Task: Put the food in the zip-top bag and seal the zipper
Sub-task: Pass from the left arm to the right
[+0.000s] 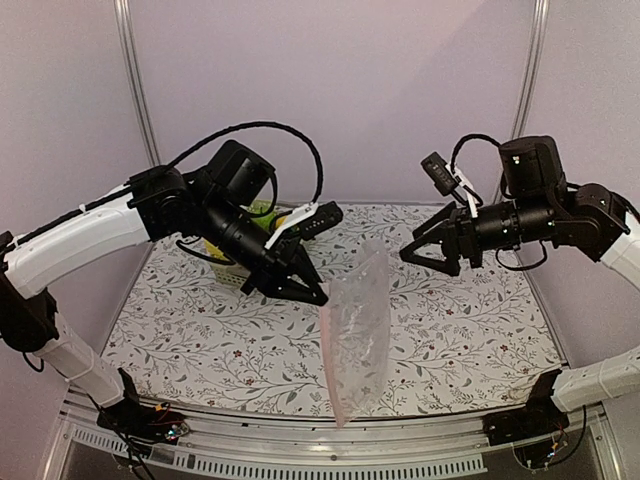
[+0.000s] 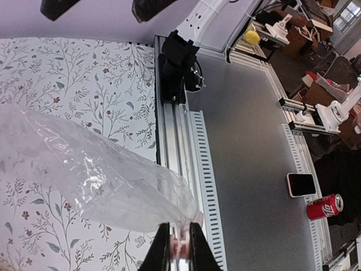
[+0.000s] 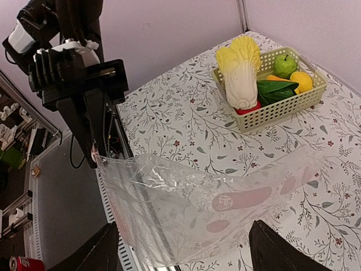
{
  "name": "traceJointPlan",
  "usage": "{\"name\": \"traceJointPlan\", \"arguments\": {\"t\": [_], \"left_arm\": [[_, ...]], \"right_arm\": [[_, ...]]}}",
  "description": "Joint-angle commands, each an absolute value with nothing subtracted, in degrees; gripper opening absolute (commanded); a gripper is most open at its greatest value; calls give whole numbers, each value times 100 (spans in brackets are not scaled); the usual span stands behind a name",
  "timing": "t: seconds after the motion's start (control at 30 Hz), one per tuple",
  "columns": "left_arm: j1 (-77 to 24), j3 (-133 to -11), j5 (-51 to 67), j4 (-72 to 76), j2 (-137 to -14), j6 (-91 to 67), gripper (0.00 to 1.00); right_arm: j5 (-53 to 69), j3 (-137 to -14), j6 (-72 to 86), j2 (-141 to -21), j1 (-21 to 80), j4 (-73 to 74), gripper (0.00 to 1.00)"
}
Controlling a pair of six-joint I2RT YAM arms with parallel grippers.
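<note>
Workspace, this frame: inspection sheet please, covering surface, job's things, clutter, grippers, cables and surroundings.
Surface: table with a leaf-print cover.
Job's things: bag held up by one edge, looks empty; cabbage, apple, yellow fruit, green vegetable and red piece all in the basket at the far left. Zipper not made out.
Clutter: nothing seen.
Grippers: left gripper shut on the bag's edge; right gripper open, facing the bag, apart from it.
Cables: black cable arcs over the left arm.
Surroundings: pale walls; phone and red can at the far edge of the grey metal surface beside the table.
</note>
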State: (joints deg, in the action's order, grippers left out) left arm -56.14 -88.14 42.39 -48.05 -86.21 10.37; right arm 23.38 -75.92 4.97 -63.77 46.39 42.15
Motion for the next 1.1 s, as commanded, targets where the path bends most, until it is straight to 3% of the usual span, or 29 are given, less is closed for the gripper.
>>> {"name": "traceJointPlan", "arguments": {"t": [0.0, 0.47, 1.07], "left_arm": [[-5683, -8720, 4430, -4982, -8507, 1229, 0], [-5672, -8518, 4566, -4873, -8396, 1261, 0], [-5157, -8400, 4409, -4808, -7746, 1292, 0]], "right_arm": [[2570, -7935, 148, -6873, 5049, 3982, 79], [3244, -7586, -53, -7857, 5513, 2606, 74], [3120, -6542, 402, -7822, 5511, 2242, 70]]}}
